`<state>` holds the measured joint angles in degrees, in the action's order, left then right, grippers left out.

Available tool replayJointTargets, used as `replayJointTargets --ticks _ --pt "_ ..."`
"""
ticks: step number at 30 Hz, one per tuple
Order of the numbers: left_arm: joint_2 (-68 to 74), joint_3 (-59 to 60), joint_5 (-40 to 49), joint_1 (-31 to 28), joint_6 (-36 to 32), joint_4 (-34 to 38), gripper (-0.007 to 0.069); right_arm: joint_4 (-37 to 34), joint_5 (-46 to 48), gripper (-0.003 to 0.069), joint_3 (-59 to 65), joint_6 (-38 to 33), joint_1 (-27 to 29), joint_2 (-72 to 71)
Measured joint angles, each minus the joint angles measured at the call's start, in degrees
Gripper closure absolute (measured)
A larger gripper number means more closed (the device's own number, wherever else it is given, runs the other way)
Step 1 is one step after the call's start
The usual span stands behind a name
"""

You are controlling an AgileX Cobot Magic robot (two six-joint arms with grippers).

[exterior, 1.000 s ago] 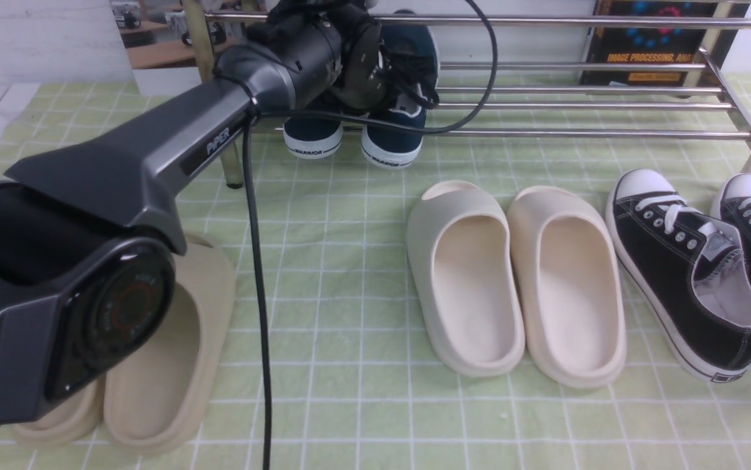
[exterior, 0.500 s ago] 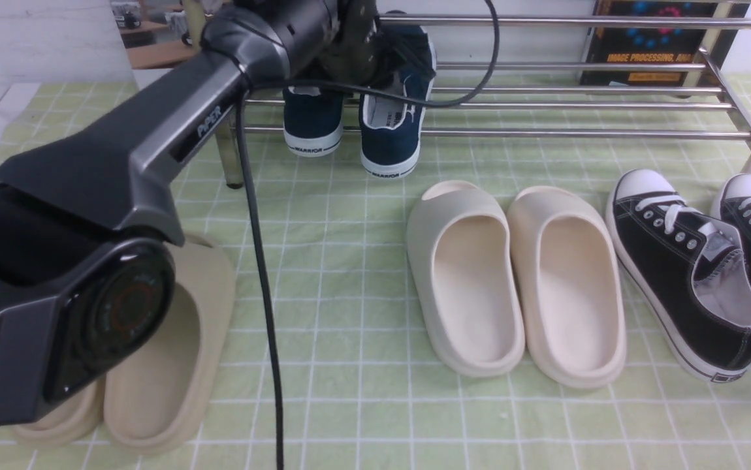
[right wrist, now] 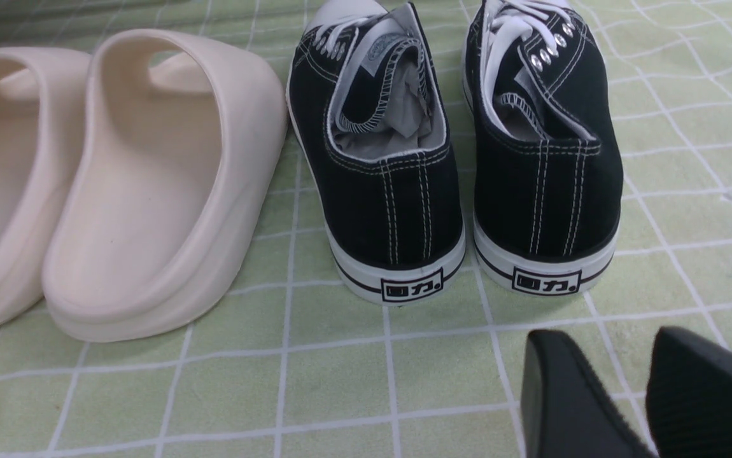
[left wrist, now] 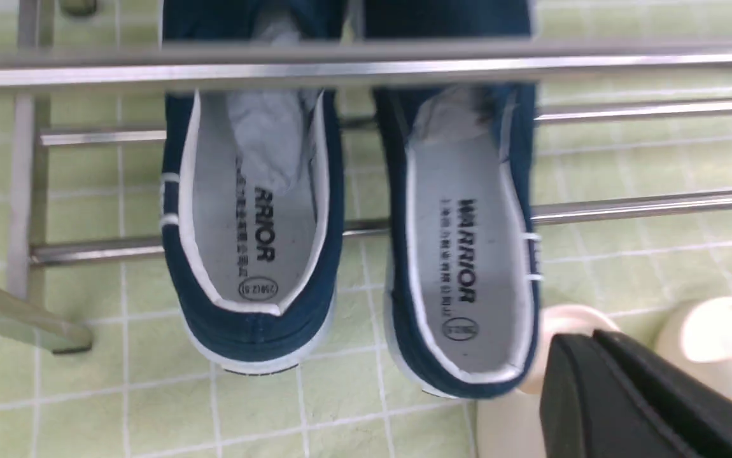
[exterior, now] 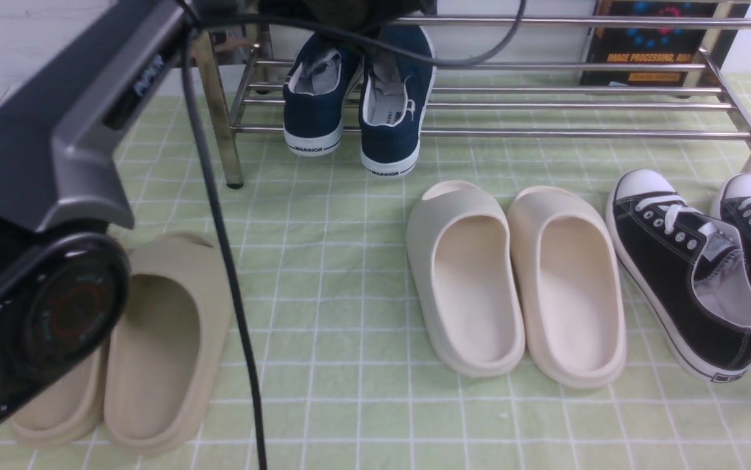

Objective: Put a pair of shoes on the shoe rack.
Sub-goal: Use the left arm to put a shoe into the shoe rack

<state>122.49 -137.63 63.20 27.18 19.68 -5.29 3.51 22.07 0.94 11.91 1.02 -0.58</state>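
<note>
Front view: left arm overlaps beige slides; cable crosses rack.

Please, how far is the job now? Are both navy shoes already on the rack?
Done: both navy shoes sit side by side on the rack, heels overhanging its front bar. In hand: nothing; the left gripper is shut and empty above them, the right gripper open near the black sneakers. Left: probably only drawing the left gripper back.

Cream slides sit beside black sneakers on checked cloth.
</note>
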Motion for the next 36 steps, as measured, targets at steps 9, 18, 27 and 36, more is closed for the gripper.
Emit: replayJointTargets --ticks 9,18,27,36 --pt "0.10 7.13 4.29 0.73 -7.89 5.29 0.0601 0.00 0.00 0.0419 0.00 0.00 0.00 0.00" --pt "8.91 11.96 -6.66 1.73 -6.95 0.38 0.0601 0.00 0.00 0.0419 0.00 0.00 0.00 0.00" --pt "9.57 12.07 -15.05 2.08 5.54 -5.45 0.0601 0.00 0.00 0.0419 0.00 0.00 0.00 0.00" --pt "9.59 12.07 -18.78 1.74 6.21 -6.37 0.0600 0.00 0.00 0.0419 0.00 0.00 0.00 0.00"
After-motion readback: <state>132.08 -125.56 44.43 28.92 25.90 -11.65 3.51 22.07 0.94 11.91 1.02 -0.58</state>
